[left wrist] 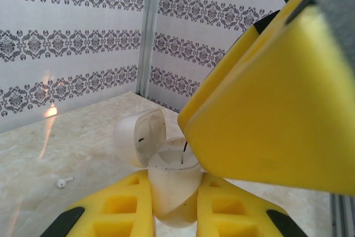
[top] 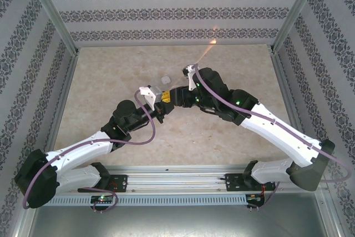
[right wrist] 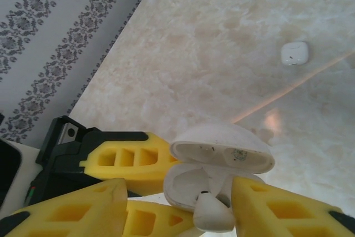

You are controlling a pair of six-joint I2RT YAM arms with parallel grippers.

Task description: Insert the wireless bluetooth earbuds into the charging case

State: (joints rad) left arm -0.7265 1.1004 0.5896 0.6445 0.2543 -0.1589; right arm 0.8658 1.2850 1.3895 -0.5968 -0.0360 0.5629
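Clamping one open case (left wrist: pixel 171 184) between its fingers, the left gripper (left wrist: pixel 173 215) holds it between the right gripper's (right wrist: pixel 178 195) parted fingers, one earbud (right wrist: pixel 213 215) seated in it, a second earbud (left wrist: pixel 65 181) and second case (right wrist: pixel 294 53) lying well beyond.

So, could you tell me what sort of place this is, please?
Likely a lab robot cell, not a home: marble-look table, patterned wall panels, metal frame posts and a mounting rail.

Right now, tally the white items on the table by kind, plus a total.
Charging cases: 2, open case in the left fingers, closed case on the table.
Earbuds: 2, one earbud at the open case's mouth, loose earbud on the table.
Total: 4
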